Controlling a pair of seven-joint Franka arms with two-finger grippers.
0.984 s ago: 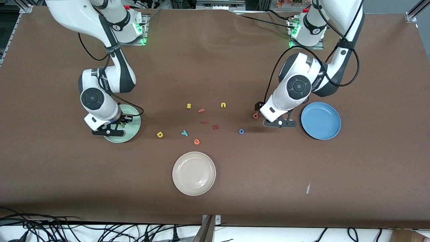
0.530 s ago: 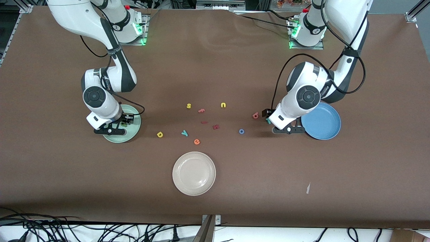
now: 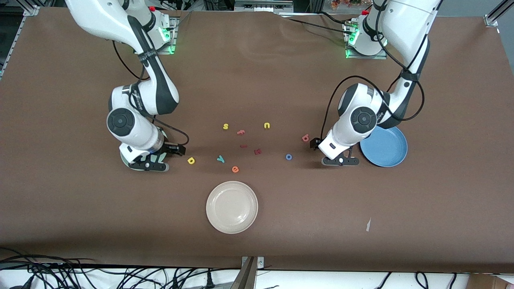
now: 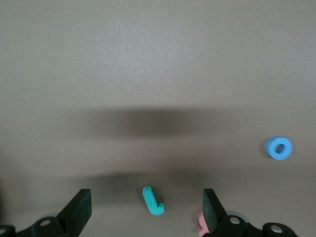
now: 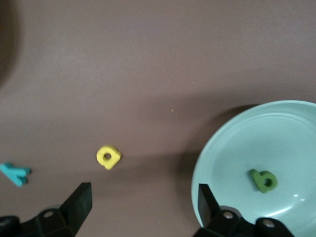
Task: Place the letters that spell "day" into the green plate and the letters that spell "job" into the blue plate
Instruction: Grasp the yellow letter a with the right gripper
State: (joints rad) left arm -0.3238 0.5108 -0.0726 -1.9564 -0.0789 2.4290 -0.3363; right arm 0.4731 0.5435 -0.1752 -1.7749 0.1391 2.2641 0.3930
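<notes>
My right gripper [image 3: 147,165] [image 5: 143,201] hangs open and empty over the rim of the green plate [image 3: 125,160] [image 5: 232,148], on the side toward the yellow "d" [image 3: 191,161] [image 5: 108,157]. The dark green "a" [image 5: 262,180] lies in that plate. The teal "y" [image 3: 221,159] [image 5: 15,174] lies past the "d". My left gripper [image 3: 340,161] [image 4: 145,206] is open over the teal "j" [image 4: 153,200], which lies on the table between its fingers. The pink "b" [image 3: 305,138] [image 4: 201,224] and blue "o" [image 3: 288,157] [image 4: 279,148] lie close by. The blue plate [image 3: 386,147] sits beside the left arm.
A cream plate [image 3: 232,207] sits nearer the front camera at mid-table. Yellow "s" [image 3: 225,126] and "u" [image 3: 267,125], an orange "e" [image 3: 235,169] and dark red letters [image 3: 258,151] lie scattered between the arms.
My right gripper has opened, left the "a" in the green plate and moved toward the "d". My left gripper stayed open and shifted away from the "b", lower in the front view.
</notes>
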